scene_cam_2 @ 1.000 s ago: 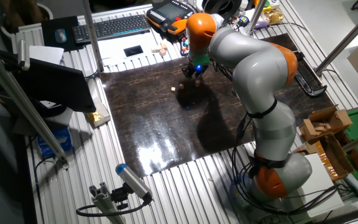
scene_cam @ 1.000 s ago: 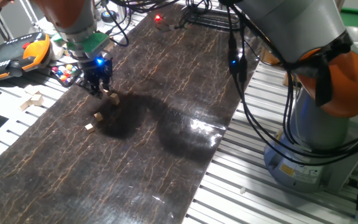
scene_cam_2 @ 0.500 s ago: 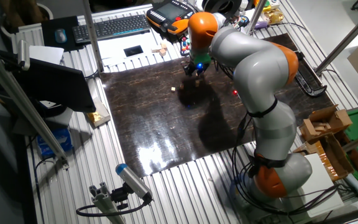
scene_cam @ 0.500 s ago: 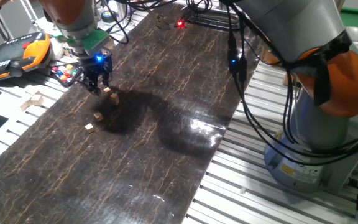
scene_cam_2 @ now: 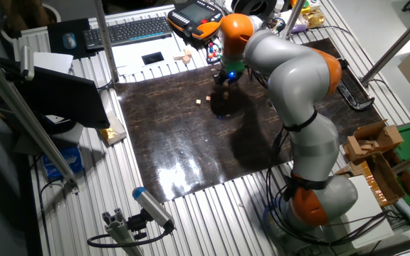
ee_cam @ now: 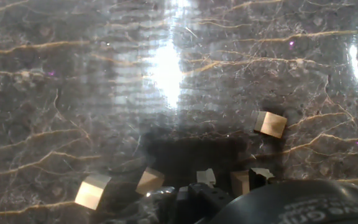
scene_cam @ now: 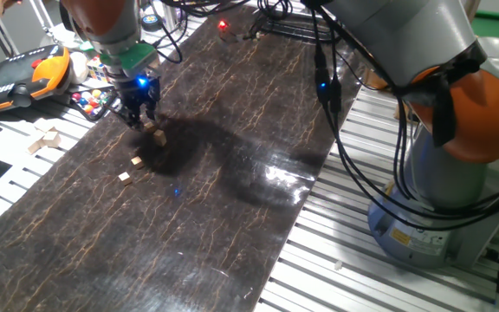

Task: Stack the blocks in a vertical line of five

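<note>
I saw the gripper (scene_cam: 137, 119) hanging just above the dark tabletop (scene_cam: 232, 199) — its fingers were apart. Three blocks lay near it at about six o'clock: one (scene_cam: 159, 136) closest, another (scene_cam: 137, 161) further, the last (scene_cam: 124, 177) beyond.

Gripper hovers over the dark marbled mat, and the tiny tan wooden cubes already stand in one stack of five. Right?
Not stacked. The hand view shows the tiny tan wooden cubes lying apart on the dark marbled mat. The gripper does hover over it.
</note>
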Motion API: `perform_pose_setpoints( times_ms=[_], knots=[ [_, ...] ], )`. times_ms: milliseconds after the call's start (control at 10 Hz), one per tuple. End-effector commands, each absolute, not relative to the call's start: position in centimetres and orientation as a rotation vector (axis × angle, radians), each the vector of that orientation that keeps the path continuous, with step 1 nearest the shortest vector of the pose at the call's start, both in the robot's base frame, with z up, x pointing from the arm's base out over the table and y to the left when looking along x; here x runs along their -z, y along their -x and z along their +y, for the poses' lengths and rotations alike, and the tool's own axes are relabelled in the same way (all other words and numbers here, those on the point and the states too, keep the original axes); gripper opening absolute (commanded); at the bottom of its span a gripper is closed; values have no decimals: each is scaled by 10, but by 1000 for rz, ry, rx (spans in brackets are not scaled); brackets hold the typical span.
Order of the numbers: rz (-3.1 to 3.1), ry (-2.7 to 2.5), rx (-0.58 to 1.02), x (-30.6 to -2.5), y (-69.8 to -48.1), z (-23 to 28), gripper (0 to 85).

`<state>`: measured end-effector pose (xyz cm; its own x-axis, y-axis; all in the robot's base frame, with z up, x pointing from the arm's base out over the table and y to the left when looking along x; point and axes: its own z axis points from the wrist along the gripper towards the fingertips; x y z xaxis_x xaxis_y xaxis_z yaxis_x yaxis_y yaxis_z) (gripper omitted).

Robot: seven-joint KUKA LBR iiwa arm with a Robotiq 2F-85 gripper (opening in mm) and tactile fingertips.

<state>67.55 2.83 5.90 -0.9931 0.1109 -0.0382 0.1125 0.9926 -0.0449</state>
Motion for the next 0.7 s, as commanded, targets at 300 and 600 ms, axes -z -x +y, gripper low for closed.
perform_pose_setpoints(
  times_ms=[300, 600],
  knots=[
    [3097, -183, 73, -44, -679, 21, 410],
    [3096, -200, 67, -38, -683, 20, 400]
  ],
)
